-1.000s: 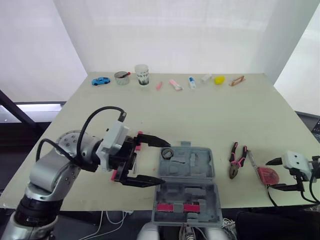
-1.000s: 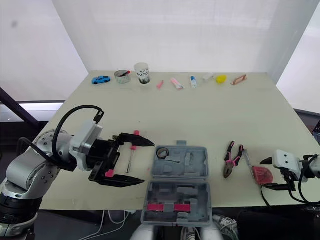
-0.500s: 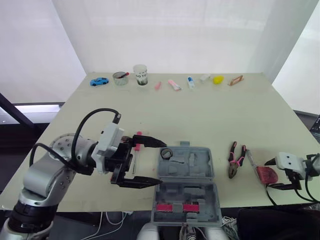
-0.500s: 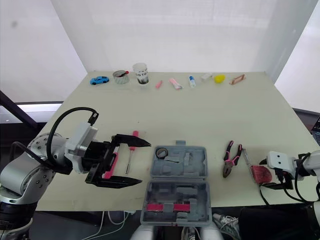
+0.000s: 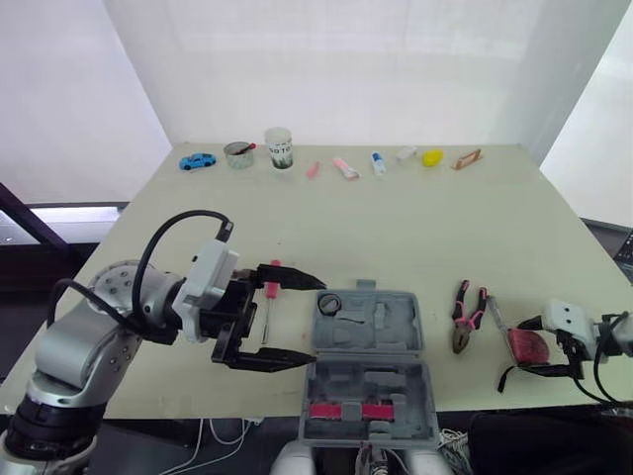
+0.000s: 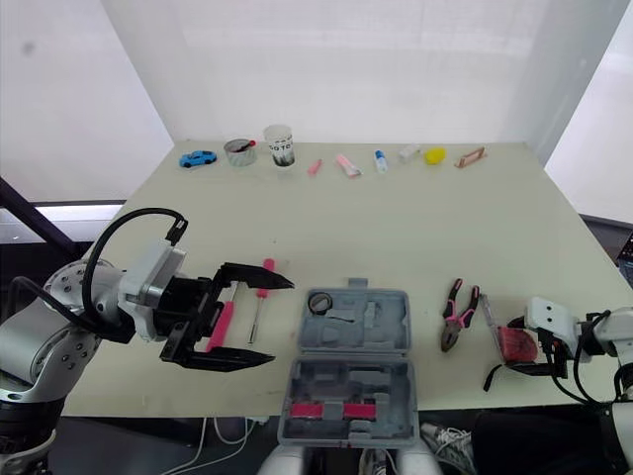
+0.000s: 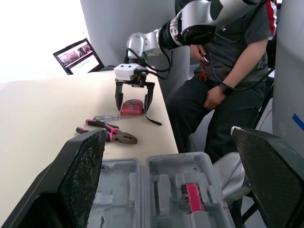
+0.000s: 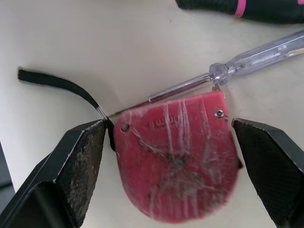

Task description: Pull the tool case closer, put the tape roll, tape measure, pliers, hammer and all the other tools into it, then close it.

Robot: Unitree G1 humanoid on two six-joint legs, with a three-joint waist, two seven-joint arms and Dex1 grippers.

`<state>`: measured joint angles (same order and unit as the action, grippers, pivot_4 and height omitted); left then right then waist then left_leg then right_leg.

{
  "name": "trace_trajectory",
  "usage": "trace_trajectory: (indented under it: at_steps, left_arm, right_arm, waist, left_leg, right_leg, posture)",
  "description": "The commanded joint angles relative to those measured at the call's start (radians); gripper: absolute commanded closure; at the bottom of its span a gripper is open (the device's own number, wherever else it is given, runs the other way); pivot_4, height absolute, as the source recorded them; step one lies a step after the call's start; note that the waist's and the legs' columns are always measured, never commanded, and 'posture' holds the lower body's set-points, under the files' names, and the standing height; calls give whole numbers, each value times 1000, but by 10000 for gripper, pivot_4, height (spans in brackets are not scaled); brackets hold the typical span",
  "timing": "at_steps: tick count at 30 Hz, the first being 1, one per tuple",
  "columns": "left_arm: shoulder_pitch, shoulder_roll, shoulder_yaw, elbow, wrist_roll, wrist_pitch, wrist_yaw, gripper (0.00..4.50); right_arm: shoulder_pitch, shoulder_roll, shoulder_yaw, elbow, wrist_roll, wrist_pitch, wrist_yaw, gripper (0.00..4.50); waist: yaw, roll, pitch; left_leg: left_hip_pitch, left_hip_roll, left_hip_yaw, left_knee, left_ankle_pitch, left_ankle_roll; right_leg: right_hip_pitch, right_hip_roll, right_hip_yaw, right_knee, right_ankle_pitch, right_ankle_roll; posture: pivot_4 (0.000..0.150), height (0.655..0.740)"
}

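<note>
Tool case (image 5: 368,364) open on beige table (image 5: 396,228), white walls (image 5: 346,59) around, left and right jaws apart.

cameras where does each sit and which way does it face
Head eyes: on the head, facing forward and down over the table; left hand and right hand show.
Left wrist: behind its fingers, facing across the tool case to a person.
Right wrist: close over the tape measure, fingers flanking it.
Shared: all show the tape measure.

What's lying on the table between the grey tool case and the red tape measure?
The pink-handled pliers and a clear-handled screwdriver, seen in the left eye view.
</note>
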<state>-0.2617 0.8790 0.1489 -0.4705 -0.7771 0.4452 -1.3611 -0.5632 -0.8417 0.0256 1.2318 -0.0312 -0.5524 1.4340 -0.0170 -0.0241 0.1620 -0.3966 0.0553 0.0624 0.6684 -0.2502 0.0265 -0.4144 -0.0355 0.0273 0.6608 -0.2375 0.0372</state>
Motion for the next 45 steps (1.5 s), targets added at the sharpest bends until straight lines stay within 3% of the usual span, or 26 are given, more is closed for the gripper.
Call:
trace_trajectory:
  at_steps: [1, 24, 45]
  left_arm:
    - [-21, 15, 12, -4, -14, -10, -11, 0]
    - [-48, 2, -11, 10, -12, -6, -18, 0]
    - [-56, 2, -17, 11, -13, -10, -17, 0]
  right_arm:
    - [39, -8, -43, -36, 50, 34, 11, 732]
    - [176, 9, -154, -113, 171, 63, -36, 732]
    - [112, -8, -72, -68, 68, -86, -15, 732]
  waist:
    - [0, 0, 0]
    - [-3, 0, 0]
    - [-1, 0, 0]
  left_leg:
    - [0, 0, 0, 0, 0, 0]
    - [0, -1, 0, 0, 0, 0]
    - [0, -1, 0, 0, 0, 0]
  right_leg:
    - [0, 0, 0, 0, 0, 0]
    - [0, 0, 1, 0, 0, 0]
    - [1, 0, 1, 0, 0, 0]
  posture:
    - [1500, 7400]
    - [1500, 7400]
    - [1500, 7400]
